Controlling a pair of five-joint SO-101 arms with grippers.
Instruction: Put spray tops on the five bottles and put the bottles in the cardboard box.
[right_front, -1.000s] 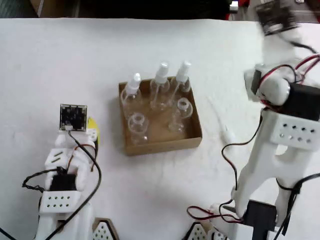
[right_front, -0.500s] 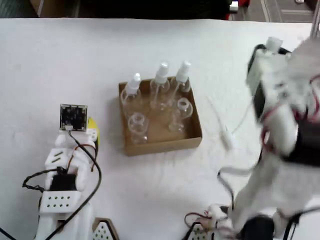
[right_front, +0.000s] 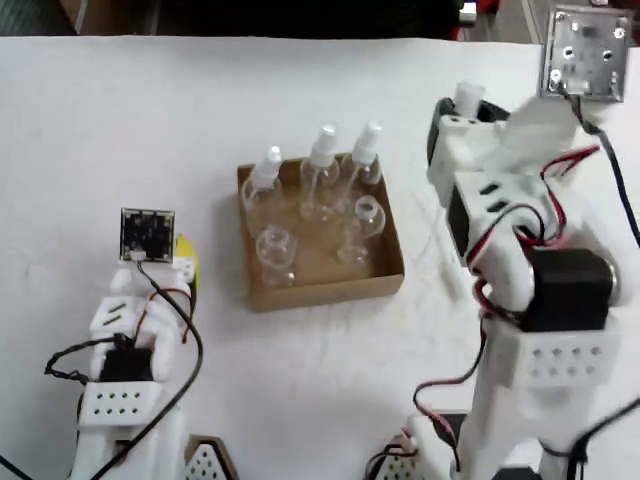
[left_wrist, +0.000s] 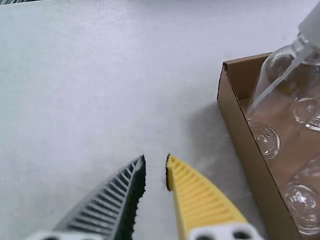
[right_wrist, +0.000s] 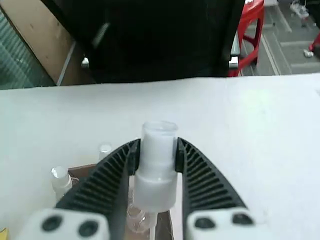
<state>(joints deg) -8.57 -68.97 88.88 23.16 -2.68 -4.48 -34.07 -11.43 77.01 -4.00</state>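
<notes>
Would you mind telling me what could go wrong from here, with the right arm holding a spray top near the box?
1. The spray top sits pinched in the right pincer by its head; it may slip or tilt when pressed onto an uncapped bottle.
2. The capped bottles stand close behind it in the cardboard box, so the pincer might knock them.

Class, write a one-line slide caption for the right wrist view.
Right gripper shut on a white spray top, fingers clamping its sides, capped bottles beyond in the cardboard box.
</notes>
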